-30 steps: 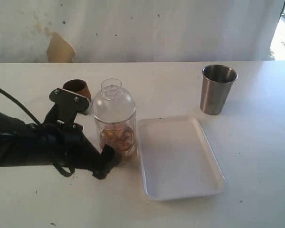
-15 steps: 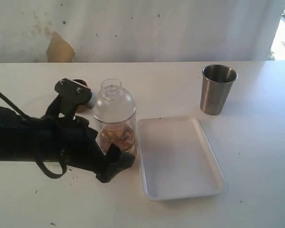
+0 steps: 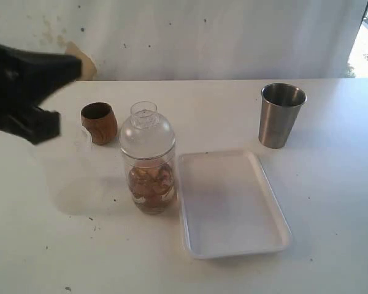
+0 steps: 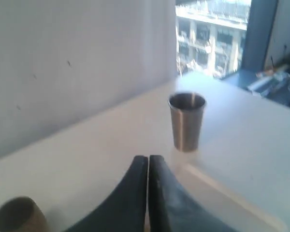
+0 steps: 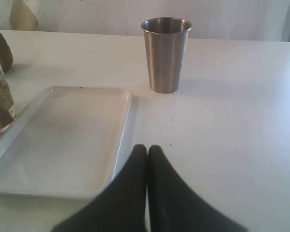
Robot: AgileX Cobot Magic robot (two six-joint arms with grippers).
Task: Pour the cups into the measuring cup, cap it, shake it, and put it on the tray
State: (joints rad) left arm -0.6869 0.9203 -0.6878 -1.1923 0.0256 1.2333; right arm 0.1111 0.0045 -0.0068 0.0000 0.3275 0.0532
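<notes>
Just beside tray (image 3: 233, 211), measuring cup (image 3: 150, 184), perhaps touching

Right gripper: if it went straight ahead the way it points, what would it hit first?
Probably the tapered brushed-steel tumbler, almost dead ahead of the right gripper, though depth is hard to judge.

The exterior view looks down from above the near edge of the table (image 3: 331, 184) toward the far wall (image 3: 233, 37), wide enough to take in the wooden cup (image 3: 99, 122), the measuring cup (image 3: 151, 184), the tray (image 3: 227, 202) and the steel tumbler (image 3: 282, 115). The left wrist view sits high on the left, facing right across the table past the left gripper (image 4: 148, 159) toward the tumbler and a window (image 4: 212, 38). The right wrist view sits low and close at the near side, facing the far wall over the right gripper (image 5: 147, 149). All three share the tumbler, the wooden cup and the tray; the measuring cup shows only in the exterior and right wrist views.
</notes>
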